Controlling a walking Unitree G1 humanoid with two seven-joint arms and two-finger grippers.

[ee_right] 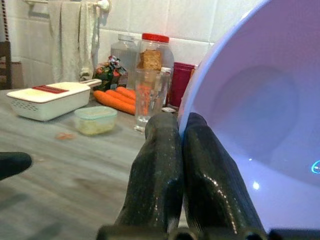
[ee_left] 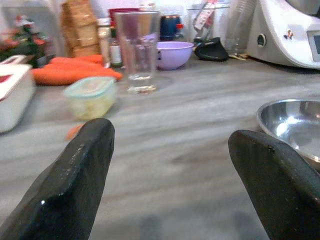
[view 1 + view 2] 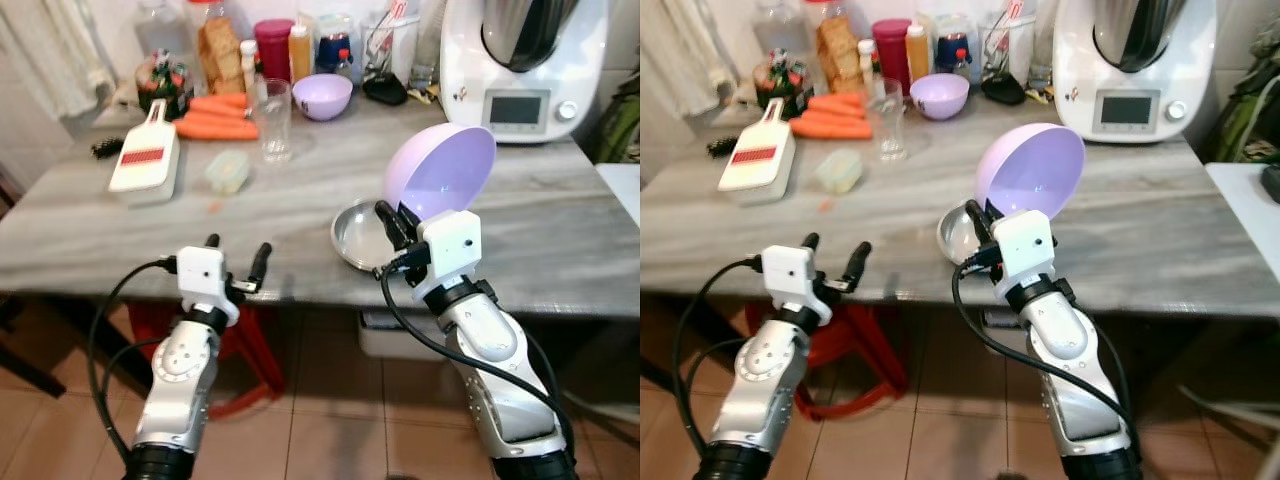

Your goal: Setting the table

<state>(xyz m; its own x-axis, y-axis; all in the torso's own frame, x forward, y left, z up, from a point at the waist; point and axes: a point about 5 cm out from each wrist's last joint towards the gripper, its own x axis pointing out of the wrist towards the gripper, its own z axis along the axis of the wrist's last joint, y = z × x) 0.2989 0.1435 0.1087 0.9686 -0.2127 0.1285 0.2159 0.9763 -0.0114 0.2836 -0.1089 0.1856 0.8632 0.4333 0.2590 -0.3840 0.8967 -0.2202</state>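
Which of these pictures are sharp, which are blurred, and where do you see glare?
Left eye view: evenly lit and sharp; the steel bowl shows a soft reflection. Left wrist view: the near black fingers are fairly sharp, and the glass is a little soft. Right wrist view: the purple bowl, held by the right gripper, shows small glare spots and is blurred because it is so close.

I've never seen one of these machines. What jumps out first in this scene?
The right gripper holds a big lilac bowl tilted on its rim above a steel bowl at the table's near edge. The left gripper hovers open at that edge. A white kitchen machine stands at the back right.
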